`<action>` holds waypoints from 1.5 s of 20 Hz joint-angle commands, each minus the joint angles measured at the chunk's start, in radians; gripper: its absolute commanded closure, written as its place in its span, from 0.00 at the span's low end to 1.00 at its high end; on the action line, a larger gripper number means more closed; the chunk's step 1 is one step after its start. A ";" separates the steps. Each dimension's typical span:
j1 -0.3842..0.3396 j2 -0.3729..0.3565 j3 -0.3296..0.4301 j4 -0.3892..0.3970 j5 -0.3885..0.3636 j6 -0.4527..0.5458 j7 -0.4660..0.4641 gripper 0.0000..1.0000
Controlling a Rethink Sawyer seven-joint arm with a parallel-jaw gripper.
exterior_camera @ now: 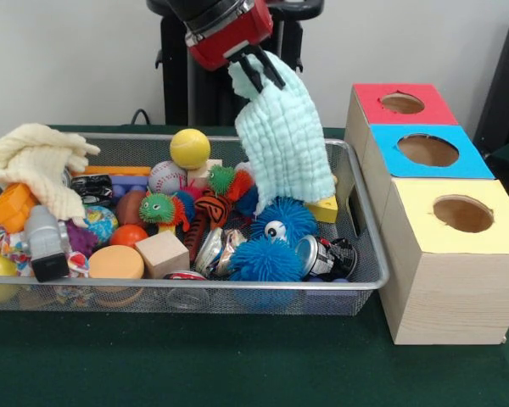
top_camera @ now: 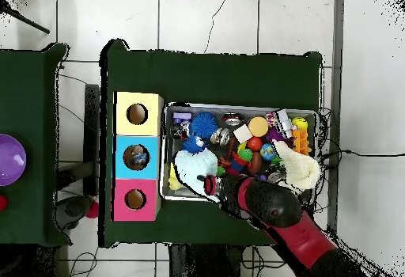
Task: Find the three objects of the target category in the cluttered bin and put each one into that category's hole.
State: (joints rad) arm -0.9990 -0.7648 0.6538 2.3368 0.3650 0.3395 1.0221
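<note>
My gripper is shut on the top of a pale blue knitted cloth and holds it up over the right half of the wire mesh bin. The cloth's lower edge hangs just above the toys. In the overhead view the gripper and the cloth are at the bin's lower left. Two shiny crinkled items lie near the bin's front; I cannot tell whether they are film bags. No clear film bag shows plainly.
The bin holds spiky blue balls, a yellow ball, a wooden cube, a cream cloth and several other toys. Three wooden boxes with holes stand beside it, with red, blue and yellow tops.
</note>
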 commanded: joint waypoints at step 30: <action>0.133 0.099 0.056 0.012 -0.025 -0.295 0.376 1.00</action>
State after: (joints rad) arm -0.8914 -0.6878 0.6991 2.3516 0.2963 0.1153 1.0262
